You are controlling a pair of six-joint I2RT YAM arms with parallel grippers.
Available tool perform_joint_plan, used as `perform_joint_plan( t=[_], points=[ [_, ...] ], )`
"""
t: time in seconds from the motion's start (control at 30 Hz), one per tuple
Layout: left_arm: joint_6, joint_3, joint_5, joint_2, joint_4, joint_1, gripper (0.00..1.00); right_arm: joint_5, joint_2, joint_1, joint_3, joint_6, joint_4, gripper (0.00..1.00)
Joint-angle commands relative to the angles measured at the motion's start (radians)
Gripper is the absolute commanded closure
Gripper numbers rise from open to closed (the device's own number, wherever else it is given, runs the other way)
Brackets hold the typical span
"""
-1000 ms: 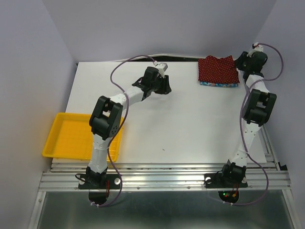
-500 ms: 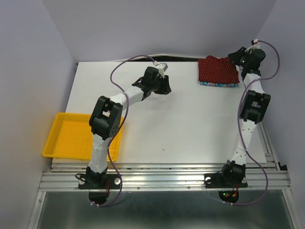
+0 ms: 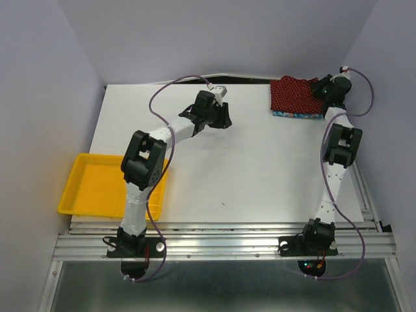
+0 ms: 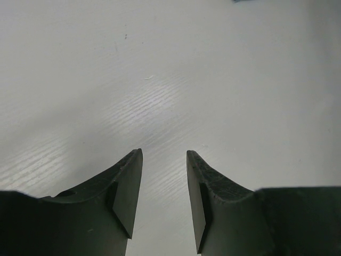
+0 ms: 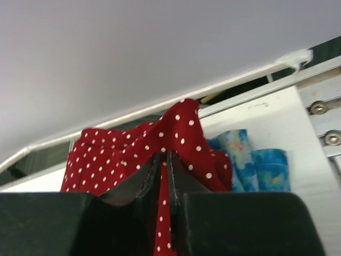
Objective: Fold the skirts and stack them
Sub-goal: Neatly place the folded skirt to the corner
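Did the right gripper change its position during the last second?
Yes. In the top view the right gripper shifted left, away from the white table's right edge, onto the dark red white-dotted cloth skirt, pinching its corner.

Two skirts, one dark red dotted skirt (image 3: 296, 94) and one blue floral skirt (image 5: 269, 168), one yellow tray (image 3: 97, 185), one white table (image 3: 260, 162), two robot arms (image 3: 144, 162), two grippers, left gripper (image 4: 164, 154) and right gripper (image 5: 164, 156).

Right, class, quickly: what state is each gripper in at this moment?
Left gripper: open, holding nothing.
Right gripper: shut on the red skirt.
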Motion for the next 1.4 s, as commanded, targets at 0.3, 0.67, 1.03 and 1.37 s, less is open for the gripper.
perform_joint_plan(
  t=[0.3,0.67,1.03,1.37],
  points=[
    [0.038,-0.001,0.034,-0.084,0.001,0.015,0.47,-0.013,0.093,-0.011,0.026,0.27,0.019,0.76],
    [0.132,0.025,-0.043,-0.32,-0.113,0.057,0.12,-0.171,-0.438,-0.031,-0.301,-0.038,-0.083,0.0],
    [0.455,-0.083,-0.014,-0.418,-0.392,0.104,0.02,-0.129,-1.146,0.017,-0.956,-0.543,-0.559,0.0],
    [0.512,-0.44,-0.037,-0.588,-0.251,0.105,0.02,-0.032,-1.492,0.14,-1.419,-0.659,-0.573,0.0]
  ],
)
